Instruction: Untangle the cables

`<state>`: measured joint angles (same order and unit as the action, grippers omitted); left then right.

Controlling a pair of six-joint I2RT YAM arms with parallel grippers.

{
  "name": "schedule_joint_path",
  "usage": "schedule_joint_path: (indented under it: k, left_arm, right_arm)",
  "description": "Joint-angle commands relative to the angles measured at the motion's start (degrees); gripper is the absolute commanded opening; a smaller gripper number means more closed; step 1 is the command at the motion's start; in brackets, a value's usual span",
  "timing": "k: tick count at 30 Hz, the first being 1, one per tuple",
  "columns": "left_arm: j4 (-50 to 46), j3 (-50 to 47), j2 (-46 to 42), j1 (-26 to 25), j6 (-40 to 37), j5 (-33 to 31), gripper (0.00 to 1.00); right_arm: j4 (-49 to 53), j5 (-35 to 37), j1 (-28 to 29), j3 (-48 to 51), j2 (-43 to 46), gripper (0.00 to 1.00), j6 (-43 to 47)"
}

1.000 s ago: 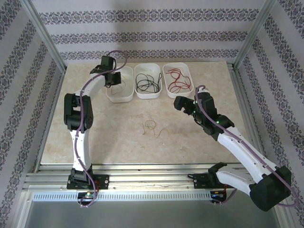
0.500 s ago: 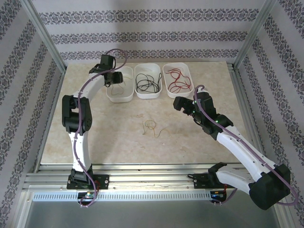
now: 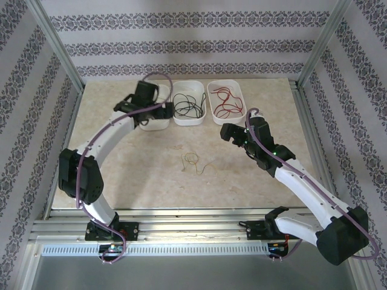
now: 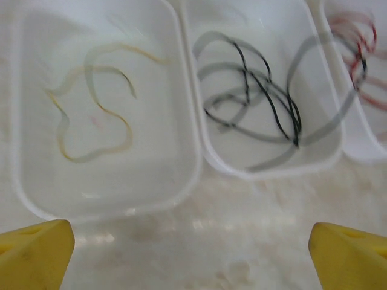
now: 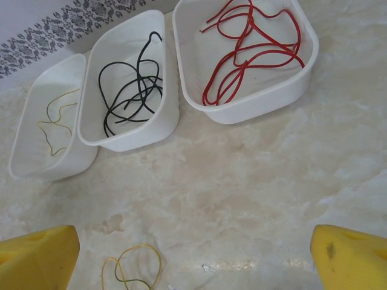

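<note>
Cables (image 4: 266,99) rest in trays (image 4: 196,154) beyond parted jaws.

No text, label, brand, number or sign could be read anywhere. The white oval plastic trays (image 5: 254,110) and the beige marbled table (image 5: 242,193) were plain and unmarked, and the striped wall covering (image 3: 181,47) carried bands of floral ornament, not lettering.

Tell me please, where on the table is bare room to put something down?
Bare marble lies between the loose yellowish cables and the near rail, and right of the red-cable tray. Crowded: the far edge with three trays, and the middle by the right gripper.
</note>
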<state>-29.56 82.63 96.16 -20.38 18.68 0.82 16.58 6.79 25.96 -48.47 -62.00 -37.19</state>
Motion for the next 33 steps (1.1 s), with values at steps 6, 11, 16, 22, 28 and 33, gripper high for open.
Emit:
schedule_joint_path:
  k: [6, 11, 16, 22, 28, 33]
  left_arm:
    - [-4.5, -5.3, 0.9, -9.4, 5.3, 1.3, 1.00]
    - [-3.0, -8.9, 2.7, -13.7, 8.7, 5.0, 0.94]
    - [-2.3, -12.5, 3.3, -15.0, 9.6, 5.1, 0.94]
    - [0.1, -13.9, 5.1, -17.0, 11.0, 7.6, 0.96]
    - [-0.2, -12.8, 8.2, -17.9, 11.0, 4.3, 0.97]
    - [0.9, -12.1, 9.8, -18.5, 11.0, 4.9, 0.94]
  right_arm:
    - [2.3, 3.3, -0.6, -0.1, -0.6, 0.98, 0.0]
    - [2.6, 3.6, -0.9, 0.6, -0.5, 0.98, -0.2]
    - [2.5, 3.7, -1.2, 1.3, -0.4, 0.98, -0.1]
    - [2.3, 3.6, -1.4, 2.1, 0.1, 0.98, -0.5]
    - [2.2, 3.3, -1.4, 2.5, 0.3, 0.98, -0.7]
    - [2.0, 3.2, -1.5, 2.6, 0.2, 0.98, -0.6]
